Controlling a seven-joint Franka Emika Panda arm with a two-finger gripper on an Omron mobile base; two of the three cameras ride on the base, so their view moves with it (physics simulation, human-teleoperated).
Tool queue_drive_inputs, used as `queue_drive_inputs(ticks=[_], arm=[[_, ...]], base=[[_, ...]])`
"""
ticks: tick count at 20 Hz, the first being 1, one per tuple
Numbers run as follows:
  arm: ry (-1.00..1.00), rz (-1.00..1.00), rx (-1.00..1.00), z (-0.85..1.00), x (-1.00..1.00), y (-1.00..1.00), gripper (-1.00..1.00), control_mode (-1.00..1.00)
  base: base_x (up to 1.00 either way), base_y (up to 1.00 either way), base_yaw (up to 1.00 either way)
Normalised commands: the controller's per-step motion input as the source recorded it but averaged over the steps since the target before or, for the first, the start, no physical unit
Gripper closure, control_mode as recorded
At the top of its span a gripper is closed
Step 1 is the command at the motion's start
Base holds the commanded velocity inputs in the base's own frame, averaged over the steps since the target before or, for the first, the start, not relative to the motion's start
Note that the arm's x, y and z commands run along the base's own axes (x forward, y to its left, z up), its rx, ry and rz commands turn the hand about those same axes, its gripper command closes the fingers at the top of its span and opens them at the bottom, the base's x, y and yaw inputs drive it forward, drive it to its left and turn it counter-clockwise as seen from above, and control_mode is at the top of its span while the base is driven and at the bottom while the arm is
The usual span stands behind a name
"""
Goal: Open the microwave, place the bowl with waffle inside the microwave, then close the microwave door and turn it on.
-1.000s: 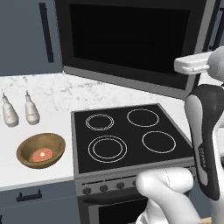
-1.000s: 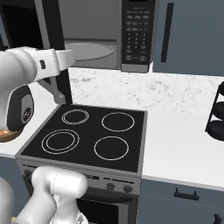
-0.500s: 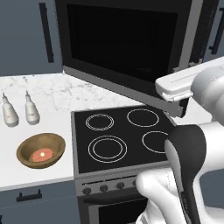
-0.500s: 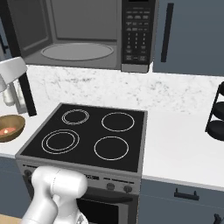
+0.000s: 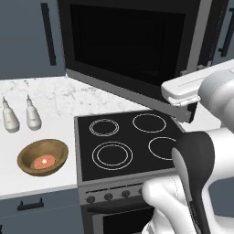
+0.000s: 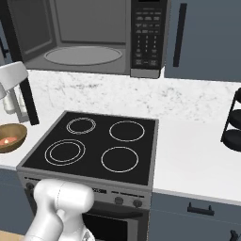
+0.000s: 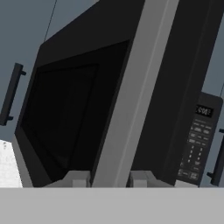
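Note:
The microwave stands open, its grey inside and round glass turntable showing. The microwave door has swung out over the stovetop. My gripper is at the door's free lower corner. In the hand view the door's grey edge runs down between my fingertips, and the gripper is shut on it. The brown bowl sits on the counter left of the stove, with the reddish waffle inside. The bowl also lies at the left edge of the right base view.
A black stovetop with ring burners lies below the door. Two pale bottles stand behind the bowl. A dark tiered rack is on the right counter. The keypad is on the microwave's right side.
The microwave door has swung much wider open, pulled outward by my gripper. My hand has moved outward with the door, and the inside now shows fully.

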Motion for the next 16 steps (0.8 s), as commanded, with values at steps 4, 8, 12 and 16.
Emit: queue_drive_inputs(ticks=[4,8,12,16], arm=[[0.00,0.00,0.00,0.00,0.00,0.00,-1.00,-1.00],[0.00,0.00,0.00,0.00,0.00,0.00,-1.00,-1.00],[0.03,0.00,0.00,0.00,-0.65,-0.05,-1.00,-1.00],[0.01,0.04,0.04,0.00,-0.95,-0.58,-1.00,-1.00]], base=[[0.00,0.00,0.00],[0.00,0.00,0.00],[0.00,0.00,0.00],[0.00,0.00,0.00]])
